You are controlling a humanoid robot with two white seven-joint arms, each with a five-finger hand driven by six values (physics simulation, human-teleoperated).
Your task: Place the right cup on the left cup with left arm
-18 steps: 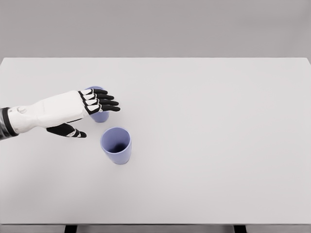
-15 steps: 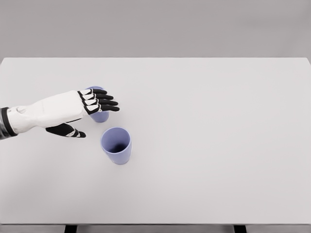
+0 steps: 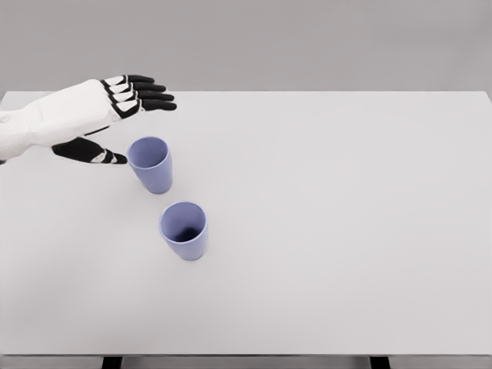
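Note:
Two lavender cups stand upright on the white table (image 3: pixel 338 200). One cup (image 3: pixel 150 164) is further back and to the left; the other cup (image 3: pixel 184 230) is nearer and a little to the right. My left hand (image 3: pixel 131 123) hovers above and behind the far cup, apart from it, fingers (image 3: pixel 146 94) stretched out flat and thumb (image 3: pixel 104 156) spread below. It holds nothing. Both cups are fully in sight.
The table's far edge runs behind the hand and its front edge lies near the bottom of the picture. Two dark table legs (image 3: pixel 111 362) show below the front edge.
The left hand has risen and drawn back to the left, uncovering the far cup it was hovering over. Neither cup has moved.

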